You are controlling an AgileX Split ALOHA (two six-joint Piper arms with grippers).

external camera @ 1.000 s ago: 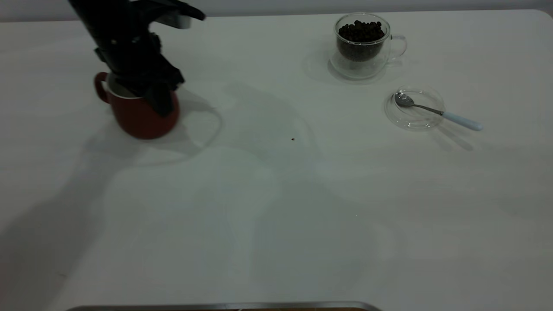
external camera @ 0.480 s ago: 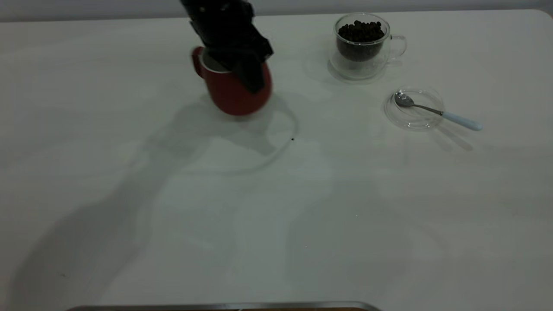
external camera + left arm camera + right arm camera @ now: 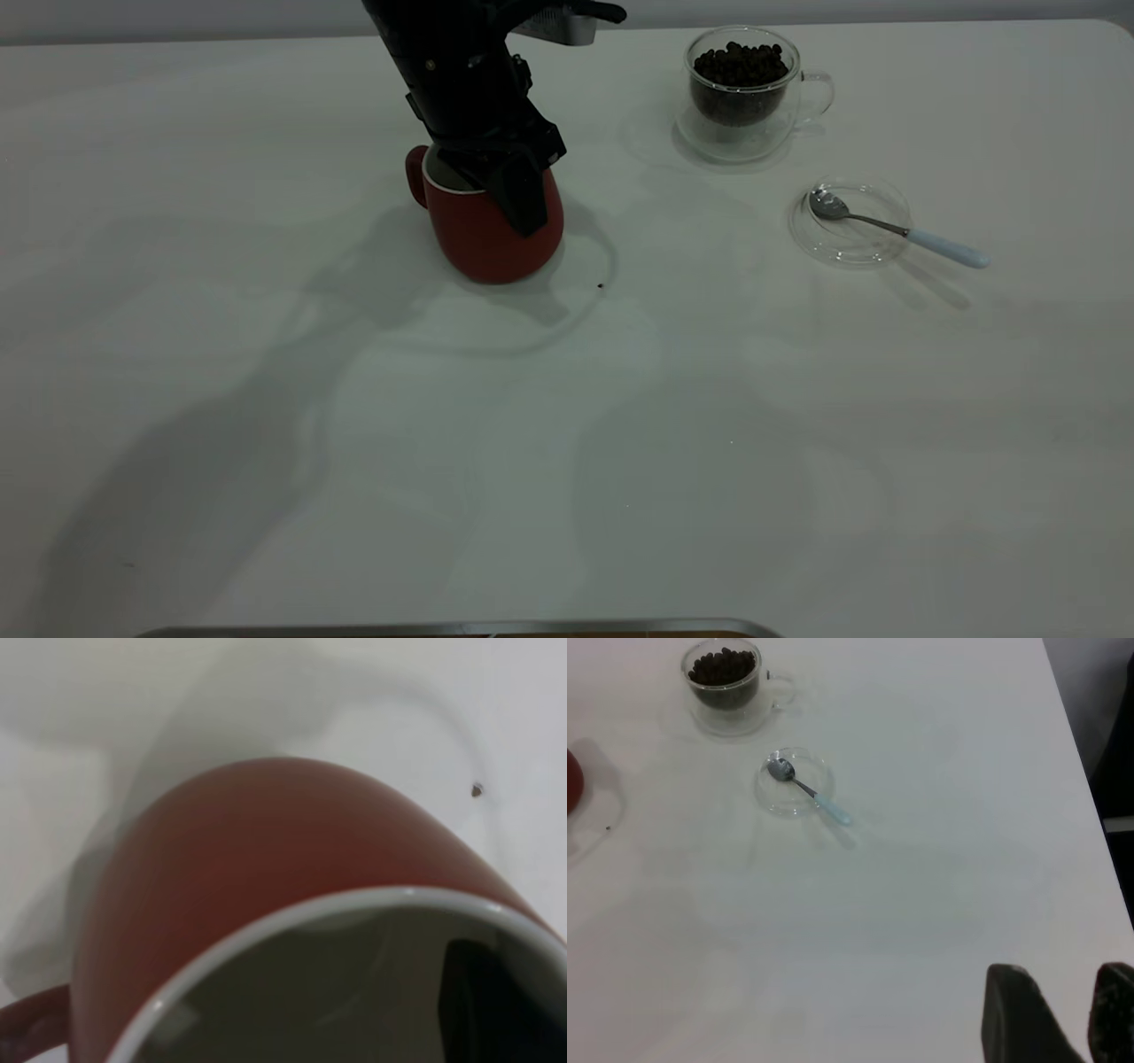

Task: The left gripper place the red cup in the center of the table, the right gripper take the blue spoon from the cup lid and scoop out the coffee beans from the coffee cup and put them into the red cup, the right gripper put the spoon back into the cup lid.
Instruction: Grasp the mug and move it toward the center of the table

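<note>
The red cup stands left of the table's middle, handle to the left. My left gripper is shut on its rim, one finger down the outer wall, the other finger inside the white interior. The blue-handled spoon lies with its bowl in the clear cup lid at the right. The glass coffee cup full of beans stands behind the lid. My right gripper hovers high off the table's right side with a narrow gap between its fingers, empty, out of the exterior view.
One tiny dark speck lies just right of the red cup. The right wrist view shows the spoon, the lid, the coffee cup and the table's right edge. A metal strip runs along the front edge.
My left gripper has carried the red cup from the far left rightward toward the middle, then lowered it toward the table. Spoon, lid and coffee cup have not moved.
</note>
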